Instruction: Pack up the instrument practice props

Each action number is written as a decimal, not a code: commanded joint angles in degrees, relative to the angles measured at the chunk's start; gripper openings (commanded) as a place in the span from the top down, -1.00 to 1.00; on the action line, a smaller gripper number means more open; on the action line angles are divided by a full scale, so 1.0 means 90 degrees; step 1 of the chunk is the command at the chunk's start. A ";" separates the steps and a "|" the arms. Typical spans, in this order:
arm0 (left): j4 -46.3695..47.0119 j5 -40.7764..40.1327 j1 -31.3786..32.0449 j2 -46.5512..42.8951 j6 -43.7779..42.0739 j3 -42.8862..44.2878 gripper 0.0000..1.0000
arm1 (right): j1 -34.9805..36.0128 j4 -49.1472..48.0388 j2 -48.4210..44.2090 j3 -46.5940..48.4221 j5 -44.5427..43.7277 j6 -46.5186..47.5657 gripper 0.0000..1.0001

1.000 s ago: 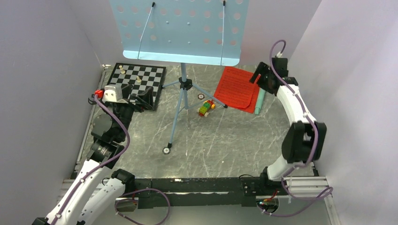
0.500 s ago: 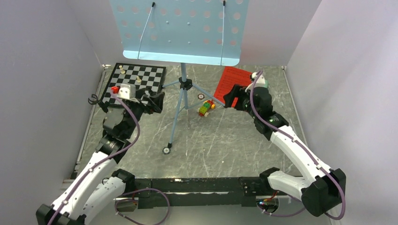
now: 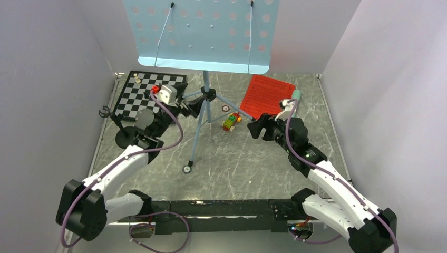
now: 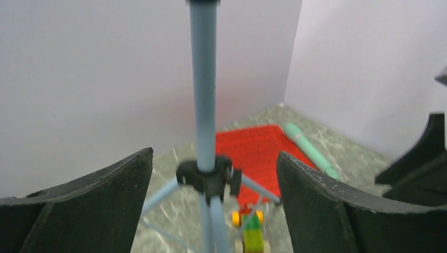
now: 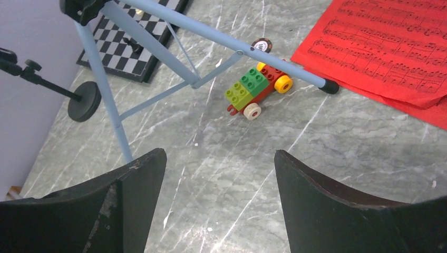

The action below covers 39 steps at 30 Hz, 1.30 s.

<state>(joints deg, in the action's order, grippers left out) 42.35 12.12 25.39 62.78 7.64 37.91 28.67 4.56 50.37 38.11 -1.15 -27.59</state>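
Now the left gripper [image 3: 194, 105] has been swung from the chessboard [image 3: 138, 97] to the light blue music stand [image 3: 203, 37], jaws apart astride its pole (untouched). The right gripper [image 3: 258, 128], jaws apart and empty, has been drawn back from the red sheet-music pages [image 3: 266, 95] and mint-green microphone [image 3: 298, 94]. A grey marbled table [image 3: 237, 163] is enclosed by white walls [image 3: 52, 79].

Inspected grey veined bench [image 3: 237, 168]. Found black-and-white chessboard [image 3: 138, 95] flat at far left, with black round-base mic stand [image 3: 125, 139] just nearer. Recorded light blue music stand [image 3: 200, 55] upright on its tripod at centre. Noted red sheet-music pages [image 3: 269, 95] at far right, mint-green microphone [image 4: 307, 149] along their right edge, multicoloured block toy [image 3: 231, 122] between tripod and pages.
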 commanded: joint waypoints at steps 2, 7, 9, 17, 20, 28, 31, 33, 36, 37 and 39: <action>0.1525 0.0353 -0.0059 0.0649 -0.0253 0.0816 -0.75 | 0.0035 -0.0193 -0.0596 -0.0225 0.0098 -0.0092 -0.59; 0.1996 0.0408 -0.0057 0.1388 -0.0281 0.1243 -0.62 | 0.0041 0.0019 -0.0751 -0.0185 0.0275 -0.0064 -0.59; 0.2236 0.0358 -0.0064 0.1631 -0.0278 0.1295 -0.61 | 0.0037 0.0089 -0.0779 -0.0152 0.0306 -0.0063 -0.59; 0.3421 0.0141 -0.0057 0.2329 -0.0195 0.1331 -0.55 | 0.0038 0.0182 -0.0857 -0.0180 0.0328 -0.0002 -0.59; 0.3621 0.0202 -0.0057 0.2477 -0.0138 0.1446 -0.49 | 0.0038 0.0211 -0.0767 -0.0169 0.0313 -0.0005 -0.59; 0.3578 0.0245 -0.0045 0.2765 -0.0378 0.1857 -0.34 | 0.0038 0.0211 -0.0704 -0.0202 0.0326 -0.0069 -0.59; 0.3464 0.0264 -0.0026 0.2853 -0.0612 0.1969 -0.29 | 0.0038 0.0233 -0.0685 -0.0184 0.0323 -0.0069 -0.60; 0.3380 0.0291 0.0009 0.2895 -0.0759 0.1997 -0.26 | 0.0038 0.0266 -0.0668 -0.0158 0.0313 -0.0069 -0.60; 0.3302 0.0344 0.0059 0.2925 -0.1071 0.2001 -0.20 | 0.0040 0.0275 -0.0656 -0.0147 0.0303 -0.0069 -0.60; 0.3252 0.0356 0.0076 0.2926 -0.1148 0.2007 -0.17 | 0.0039 0.0282 -0.0648 -0.0145 0.0302 -0.0069 -0.60; 0.3170 0.0386 0.0129 0.2935 -0.1302 0.2024 -0.09 | 0.0038 0.0293 -0.0622 -0.0115 0.0317 -0.0069 -0.60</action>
<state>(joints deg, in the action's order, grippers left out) 70.41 13.91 25.56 89.12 0.27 54.13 28.77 7.46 44.58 36.03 1.54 -27.68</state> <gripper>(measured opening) 0.575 0.798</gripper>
